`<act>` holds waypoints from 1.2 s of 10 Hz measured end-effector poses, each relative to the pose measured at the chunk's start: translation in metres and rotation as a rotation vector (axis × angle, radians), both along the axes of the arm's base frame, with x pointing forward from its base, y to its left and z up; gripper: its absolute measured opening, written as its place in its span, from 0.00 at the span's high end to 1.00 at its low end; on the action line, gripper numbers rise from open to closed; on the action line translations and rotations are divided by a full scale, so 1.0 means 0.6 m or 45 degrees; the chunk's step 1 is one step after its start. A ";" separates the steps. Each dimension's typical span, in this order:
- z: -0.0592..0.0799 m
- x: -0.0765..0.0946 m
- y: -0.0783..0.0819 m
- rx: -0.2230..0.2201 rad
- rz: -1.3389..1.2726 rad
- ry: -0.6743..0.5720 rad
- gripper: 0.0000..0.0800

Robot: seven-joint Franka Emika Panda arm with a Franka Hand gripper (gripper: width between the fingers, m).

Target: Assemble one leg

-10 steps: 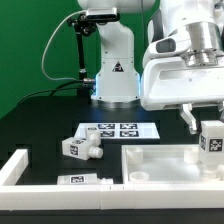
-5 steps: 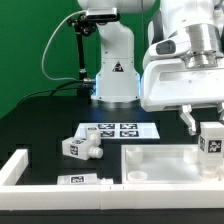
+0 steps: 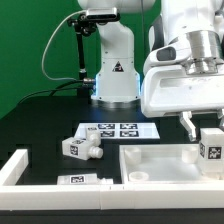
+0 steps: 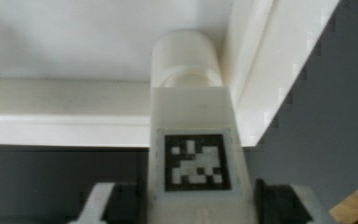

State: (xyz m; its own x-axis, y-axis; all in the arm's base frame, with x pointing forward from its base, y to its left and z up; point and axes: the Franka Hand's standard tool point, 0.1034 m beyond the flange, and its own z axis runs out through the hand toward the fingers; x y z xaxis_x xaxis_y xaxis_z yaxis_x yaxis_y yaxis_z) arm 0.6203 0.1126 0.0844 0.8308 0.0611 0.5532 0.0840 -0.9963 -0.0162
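Note:
My gripper [image 3: 208, 128] is shut on a white leg [image 3: 211, 152] with a black-and-white tag, held upright over the far right part of the large square white panel [image 3: 160, 158]. In the wrist view the leg [image 4: 197, 120] runs away from the fingers [image 4: 108, 205] and ends just inside the panel's raised rim [image 4: 265, 60]. Whether the leg's tip touches the panel I cannot tell. Two other legs [image 3: 82, 146] lie on the black table at the exterior view's left of the panel.
The marker board [image 3: 118, 131] lies in front of the robot base [image 3: 113, 80]. Long white border bars [image 3: 16, 166] lie along the front left, and another tagged part [image 3: 85, 180] lies near the front edge.
The gripper and the leg have shifted a little down over the panel. The panel has shifted slightly to the exterior view's left. Nothing else has moved.

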 end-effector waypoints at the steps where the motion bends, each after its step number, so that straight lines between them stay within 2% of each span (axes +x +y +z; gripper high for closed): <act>1: 0.000 0.001 0.001 0.003 -0.006 -0.011 0.64; 3: 0.000 0.000 0.000 0.002 -0.006 -0.011 0.64; 4: -0.003 -0.001 0.000 0.002 -0.006 0.007 0.51; 5: -0.005 -0.002 0.002 0.004 -0.006 0.038 0.34; 6: -0.003 0.000 0.001 0.005 -0.009 0.034 0.24; 7: -0.009 -0.001 -0.001 0.009 -0.012 0.141 0.24; 8: 0.003 0.011 0.000 0.024 -0.015 0.265 0.20; 9: 0.014 0.027 0.004 0.032 -0.015 0.317 0.19; 10: 0.011 0.023 0.004 0.031 -0.013 0.448 0.19; 12: 0.014 0.035 -0.005 0.038 -0.054 0.658 0.19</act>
State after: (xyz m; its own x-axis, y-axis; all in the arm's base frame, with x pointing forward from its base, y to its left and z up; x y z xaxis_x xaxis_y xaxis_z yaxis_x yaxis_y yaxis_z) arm 0.6414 0.1097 0.0930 0.9974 0.0119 0.0707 0.0171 -0.9972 -0.0731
